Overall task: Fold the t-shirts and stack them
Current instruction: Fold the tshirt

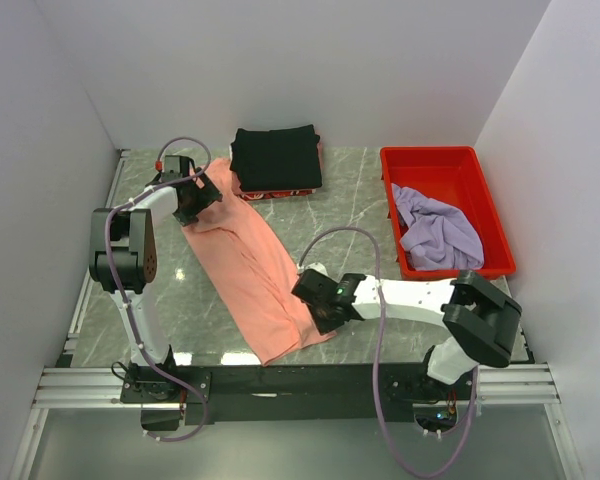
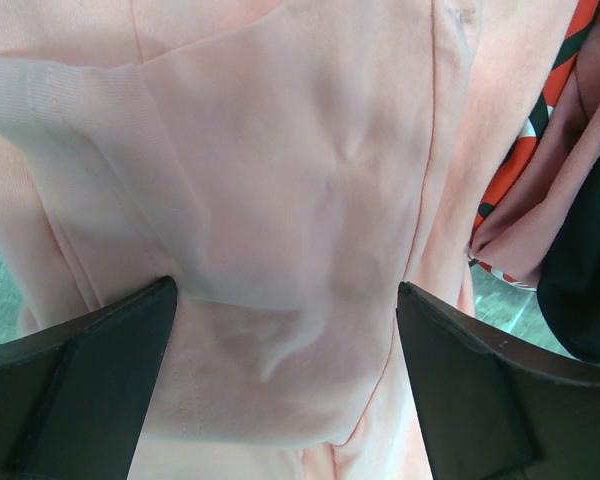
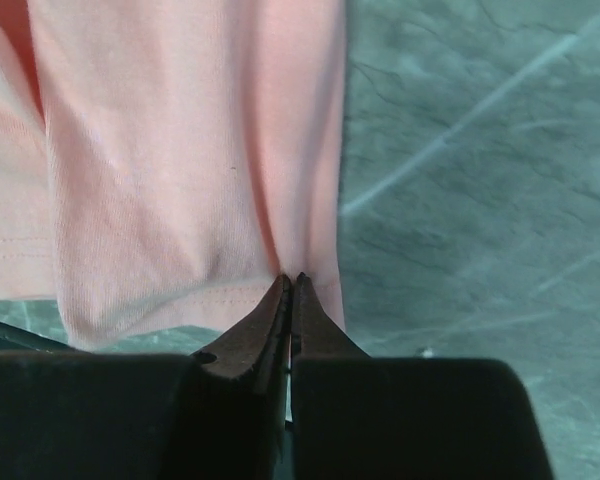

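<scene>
Your salmon-pink cloth t-shirt (image 1: 250, 270) lies as a long diagonal strip on the grey-green marbled table (image 1: 360, 200). Its far end is at the left and its hem is near the front centre.

Left claw (image 2: 287, 295): open wide over the far end of the shirt. The fingers (image 2: 90, 390) straddle a fold of the pink cloth without pinching it. I can't tell whether the tips press on the fabric.

Right claw (image 3: 290, 285): closed, with the tips together on the near hem at the shirt's right edge. A small pucker of cloth runs up from the pinch. There is bare table just to the right of it.

The black cloth t-shirt folded into a rectangle (image 1: 275, 158) sits at the far centre, just beside the pink shirt's far end. It rests on an orange, green and white patterned cloth (image 2: 510, 150) that shows at its near edge.

The lavender-purple cloth t-shirt (image 1: 440, 235) is crumpled in the near half of the red plastic tray (image 1: 435, 172) at the right, well apart from both claws.
</scene>
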`<state>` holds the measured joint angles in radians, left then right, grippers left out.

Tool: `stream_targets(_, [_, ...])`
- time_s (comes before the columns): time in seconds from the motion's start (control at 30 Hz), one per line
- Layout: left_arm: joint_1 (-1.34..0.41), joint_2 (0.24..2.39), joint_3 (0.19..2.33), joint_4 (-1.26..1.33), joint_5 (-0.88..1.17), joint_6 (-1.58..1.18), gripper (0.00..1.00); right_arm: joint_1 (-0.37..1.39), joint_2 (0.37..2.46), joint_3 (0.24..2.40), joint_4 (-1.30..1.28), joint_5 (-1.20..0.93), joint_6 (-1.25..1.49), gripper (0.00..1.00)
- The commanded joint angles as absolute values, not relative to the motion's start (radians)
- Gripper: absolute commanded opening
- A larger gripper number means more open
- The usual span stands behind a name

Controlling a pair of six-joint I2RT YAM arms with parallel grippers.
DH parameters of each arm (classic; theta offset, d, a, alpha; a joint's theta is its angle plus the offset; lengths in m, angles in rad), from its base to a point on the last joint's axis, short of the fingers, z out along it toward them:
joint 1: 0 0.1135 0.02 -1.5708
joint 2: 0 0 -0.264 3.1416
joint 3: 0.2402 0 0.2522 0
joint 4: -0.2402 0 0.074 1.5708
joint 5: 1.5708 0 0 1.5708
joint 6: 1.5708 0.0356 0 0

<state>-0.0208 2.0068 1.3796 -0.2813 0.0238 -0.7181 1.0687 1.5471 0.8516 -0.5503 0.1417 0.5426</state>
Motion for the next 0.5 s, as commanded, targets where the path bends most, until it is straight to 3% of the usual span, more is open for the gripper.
stream_targets(0.0, [-0.006, 2.045, 1.373, -0.308, 0.003, -0.692, 0.99, 1.063, 1.483, 0.827, -0.666, 0.173, 0.551, 0.04])
stream_targets(0.3, [-0.005, 2.036, 1.365, -0.295, 0.034, -0.663, 0.99, 1.057, 1.445, 0.844, -0.698, 0.279, 0.606, 0.14])
stream_targets(0.4, [-0.005, 2.011, 1.348, -0.284, 0.040, -0.652, 0.99, 1.049, 1.453, 0.842, -0.703, 0.290, 0.614, 0.26])
stream_targets(0.47, [-0.006, 1.994, 1.335, -0.282, 0.070, -0.640, 0.99, 1.048, 1.459, 0.841, -0.695, 0.276, 0.609, 0.27])
